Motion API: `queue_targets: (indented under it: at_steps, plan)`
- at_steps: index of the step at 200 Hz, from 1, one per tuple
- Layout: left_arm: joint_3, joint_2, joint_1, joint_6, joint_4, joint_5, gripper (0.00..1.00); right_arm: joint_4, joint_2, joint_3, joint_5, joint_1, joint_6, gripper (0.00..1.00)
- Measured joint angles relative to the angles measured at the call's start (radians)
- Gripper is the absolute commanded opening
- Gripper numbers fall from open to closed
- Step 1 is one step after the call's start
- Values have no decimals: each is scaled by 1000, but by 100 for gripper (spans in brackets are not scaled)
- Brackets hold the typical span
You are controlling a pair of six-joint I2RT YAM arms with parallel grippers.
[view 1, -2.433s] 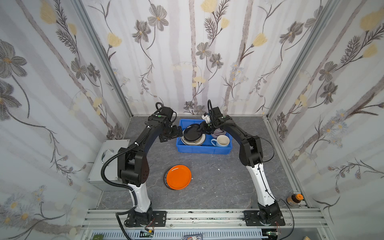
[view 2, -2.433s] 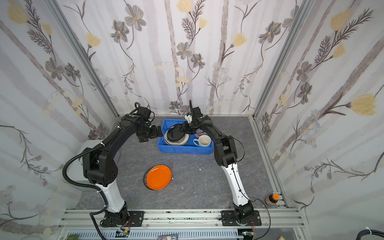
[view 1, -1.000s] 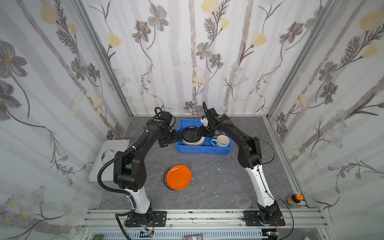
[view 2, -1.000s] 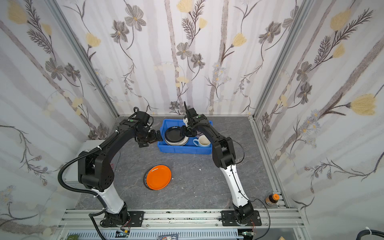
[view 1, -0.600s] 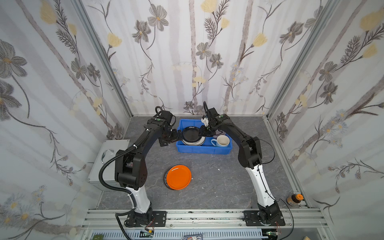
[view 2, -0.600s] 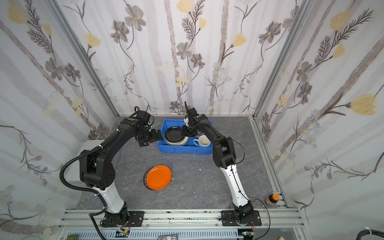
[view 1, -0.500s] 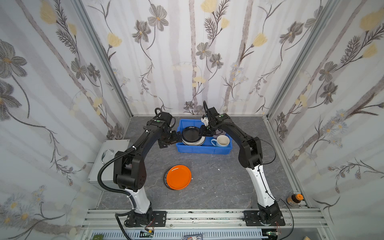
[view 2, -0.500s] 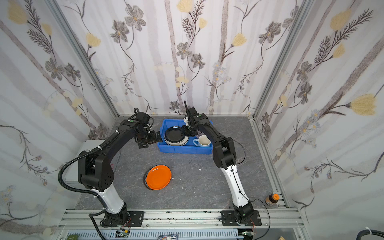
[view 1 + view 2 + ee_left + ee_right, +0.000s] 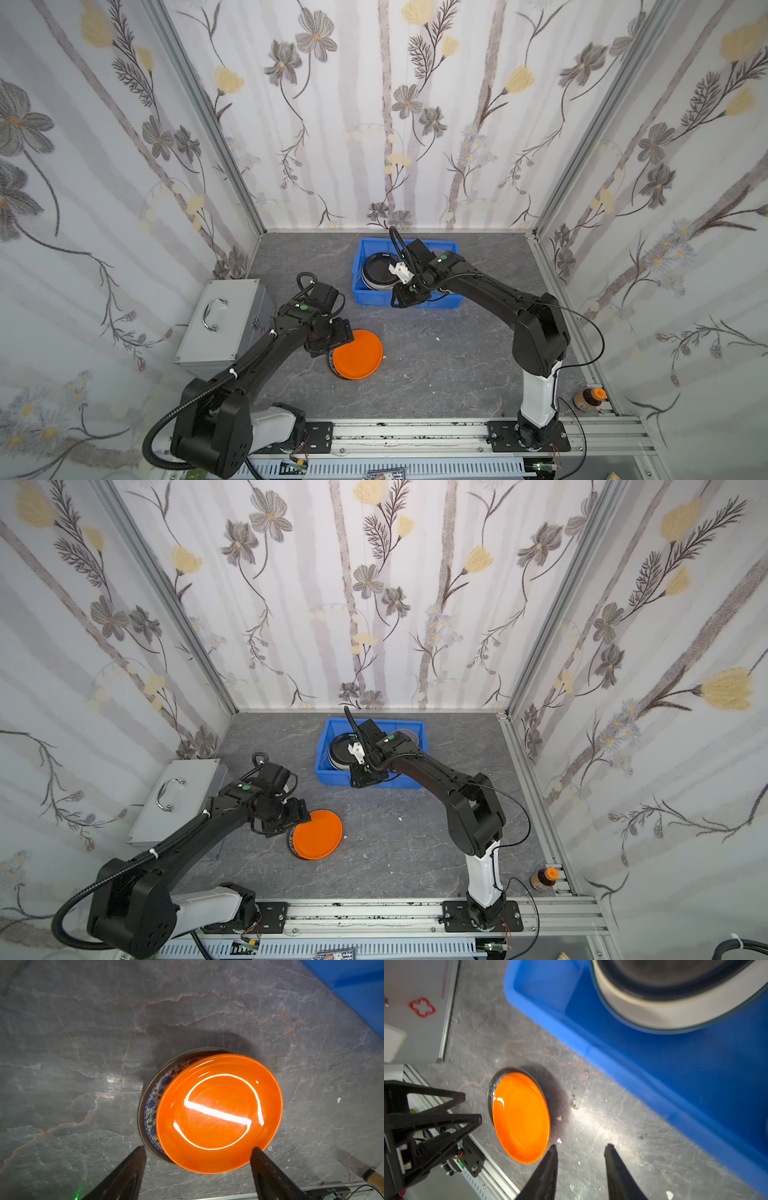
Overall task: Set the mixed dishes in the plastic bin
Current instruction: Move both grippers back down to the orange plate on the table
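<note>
Nearest, well short of the plastic bin (image 9: 374,300) and off its near wall, the orange plate (image 9: 358,353) lay on the grey floor. It sat off-centre on the blue-patterned plate (image 9: 152,1103), which showed only as a crescent on the side turned away from the bin.

The left gripper (image 9: 197,1148) hung at the orange plate's rim on the side toward the silver case. Its fingers were spread wide to either side of that edge and closed on nothing.

The orange plate looked glazed, hard and shallow, so it was probably stiff, slick and liable to chip rather than bend. The best hold seemed to be the raised lip, one finger above and one below, where the rim stood clear of the lower plate. A pinch taken too deep could drag or lift both plates together.

Farther on, the right gripper (image 9: 581,1145) hovered at the bin's near wall, its fingers a narrow gap apart with nothing between them.

Inside the bin, toward the end nearer the silver case (image 9: 224,320), a black plate (image 9: 376,266) topped a stack above a white plate with dark rim (image 9: 664,1012)
</note>
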Motion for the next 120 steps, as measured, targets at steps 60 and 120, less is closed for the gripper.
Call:
queue_targets:
  at_steps: [60, 120]
  plan:
    - [-174, -154, -113, -162, 63, -43, 67, 141, -123, -262, -15, 152, 72, 37]
    - [-205, -124, -129, -194, 124, -63, 66, 261, -135, -356, -67, 169, 139, 39]
